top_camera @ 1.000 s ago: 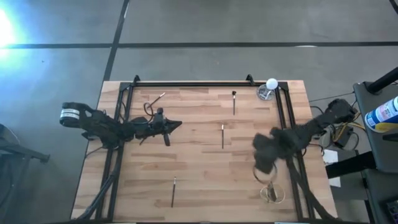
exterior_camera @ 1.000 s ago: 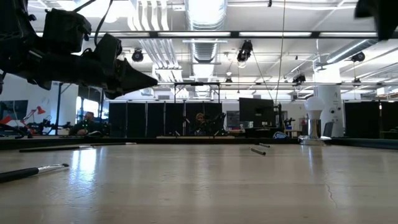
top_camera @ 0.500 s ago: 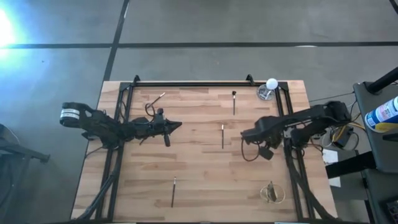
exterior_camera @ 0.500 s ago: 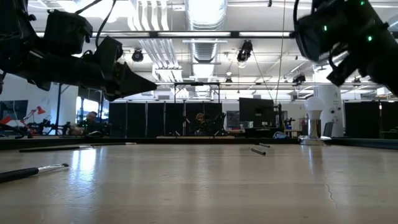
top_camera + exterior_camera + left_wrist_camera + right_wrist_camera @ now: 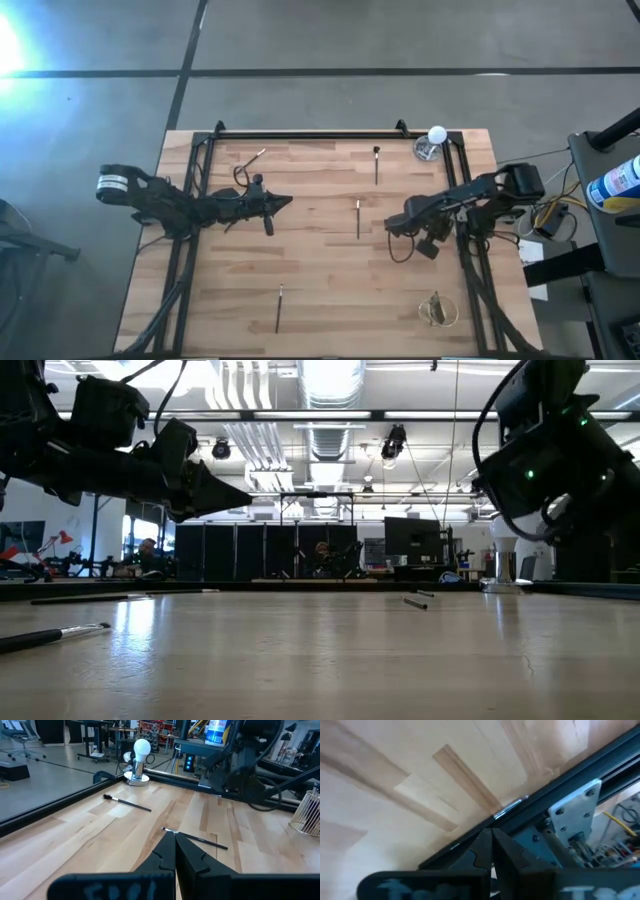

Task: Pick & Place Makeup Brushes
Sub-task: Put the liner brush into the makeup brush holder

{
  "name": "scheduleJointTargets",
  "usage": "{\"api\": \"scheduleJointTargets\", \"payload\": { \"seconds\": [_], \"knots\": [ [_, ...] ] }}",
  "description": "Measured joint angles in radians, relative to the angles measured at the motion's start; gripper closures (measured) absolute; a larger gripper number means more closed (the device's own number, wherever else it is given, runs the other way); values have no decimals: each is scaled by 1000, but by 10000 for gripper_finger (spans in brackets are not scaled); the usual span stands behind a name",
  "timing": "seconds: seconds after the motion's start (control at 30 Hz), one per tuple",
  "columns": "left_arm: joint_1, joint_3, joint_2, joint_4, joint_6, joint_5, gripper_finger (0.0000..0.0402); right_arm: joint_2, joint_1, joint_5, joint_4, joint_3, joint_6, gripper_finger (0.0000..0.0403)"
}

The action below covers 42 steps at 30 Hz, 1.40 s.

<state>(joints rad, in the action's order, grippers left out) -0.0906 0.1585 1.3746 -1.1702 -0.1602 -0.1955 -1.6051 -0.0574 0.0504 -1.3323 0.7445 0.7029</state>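
Several makeup brushes lie flat on the wooden table (image 5: 320, 270): a pale one (image 5: 252, 158) at far left, a dark one (image 5: 376, 165) at far middle, a thin one (image 5: 358, 218) in the middle and another (image 5: 279, 308) near the front edge. My left gripper (image 5: 288, 202) (image 5: 175, 845) hovers shut and empty above the table left of the middle brush (image 5: 195, 837). My right gripper (image 5: 389, 225) (image 5: 491, 836) is shut and empty, hovering beside the table's right rail. In the low view both arms hang above the table, my left gripper (image 5: 245, 490) at upper left.
A wire basket (image 5: 437, 310) (image 5: 307, 812) stands at the near right corner. A white ball on a round stand (image 5: 434, 138) (image 5: 140, 760) sits at the far right corner. A black rail frame (image 5: 465, 200) (image 5: 560, 780) runs along the table's sides.
My right arm has turned and moved down, ending beside the table's right rail. It has come lower into the low view. The brushes have stayed where they lay.
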Motion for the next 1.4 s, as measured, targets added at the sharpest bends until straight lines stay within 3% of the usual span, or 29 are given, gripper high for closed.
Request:
{"api": "scheduleJointTargets", "payload": {
  "seconds": [0.37,0.8,1.4],
  "knots": [
    [0,0,0,2,0,0,402,-174,16,-74,16,-8,-75,395],
    [0,0,0,2,0,0,402,-258,153,-138,41,-33,-238,395],
    [0,0,0,23,0,0,402,-242,166,29,113,-87,-315,395]
  ]
}}
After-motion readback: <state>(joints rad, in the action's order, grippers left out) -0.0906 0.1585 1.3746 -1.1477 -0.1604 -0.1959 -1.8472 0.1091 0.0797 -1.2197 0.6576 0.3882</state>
